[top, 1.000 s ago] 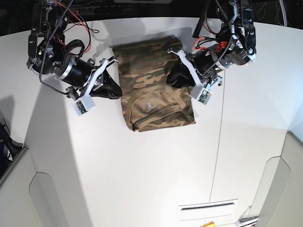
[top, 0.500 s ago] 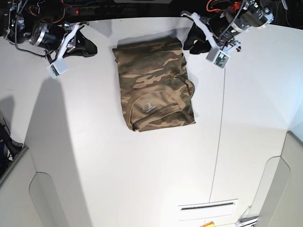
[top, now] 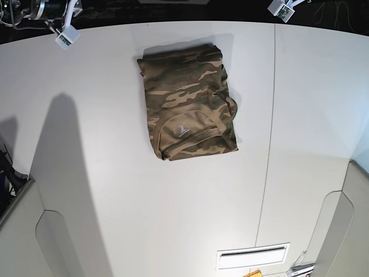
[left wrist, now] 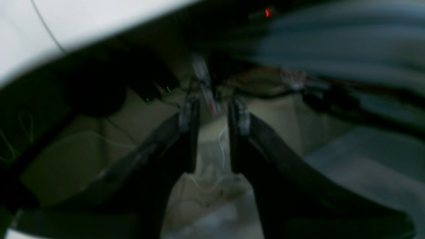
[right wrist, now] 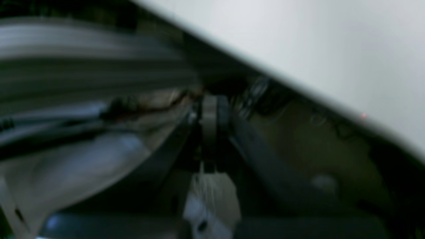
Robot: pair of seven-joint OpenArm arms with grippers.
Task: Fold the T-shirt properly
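Observation:
The T-shirt (top: 187,104) lies folded into a compact rectangle on the white table (top: 115,173), with its tan collar and pale neck label facing up near the front. Neither gripper touches it. In the base view only small bits of both arms show at the far corners: the right arm (top: 60,26) and the left arm (top: 281,8). In the left wrist view my left gripper (left wrist: 212,116) stands open with nothing between its fingers. My right gripper (right wrist: 209,109) has its fingers pressed together, empty. Both wrist views are blurred and point past the table's far edge.
A seam (top: 270,144) runs down the table to the right of the shirt. A narrow slot (top: 252,257) sits near the front right. Behind the far edge lie dark clutter and cables (left wrist: 99,89).
Both arms have drawn back from beside the shirt to the far edge and have almost left the base view. The shirt has not moved.

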